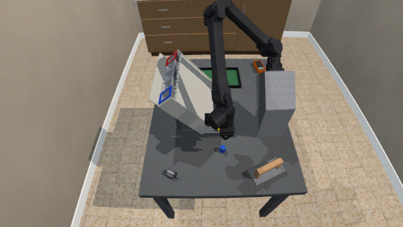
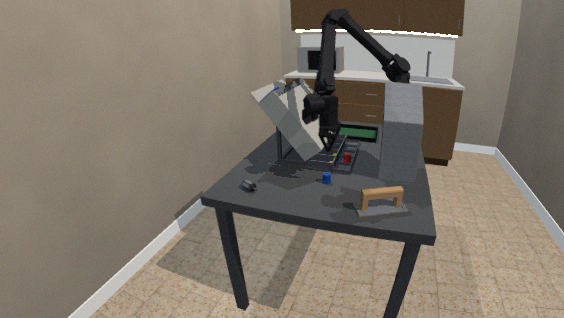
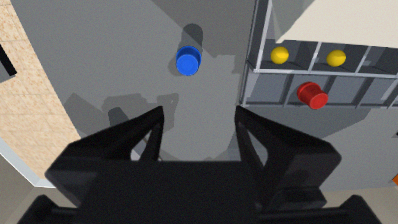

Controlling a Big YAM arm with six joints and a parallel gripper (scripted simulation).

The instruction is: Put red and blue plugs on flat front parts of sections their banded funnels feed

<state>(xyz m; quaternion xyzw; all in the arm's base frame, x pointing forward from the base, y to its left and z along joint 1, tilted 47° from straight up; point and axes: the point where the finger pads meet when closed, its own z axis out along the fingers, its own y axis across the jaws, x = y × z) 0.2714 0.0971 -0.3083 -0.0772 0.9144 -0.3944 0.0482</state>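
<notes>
The grey table (image 1: 200, 185) fills the middle of the top view. The slanted cover (image 1: 194, 89), upper left of centre, hides the pipes, so only landed marbles reveal each funnel's outlet. Below it sit the sectioned bins (image 3: 320, 75), upper right in the wrist view. The gripper (image 3: 199, 125) hangs partly open and holds nothing, probably poised for the blue plug (image 3: 188, 60), standing loose on the table. The red plug (image 3: 312, 95) rests on a flat front section. Two yellow marbles (image 3: 279, 54) lie in neighbouring sections.
</notes>
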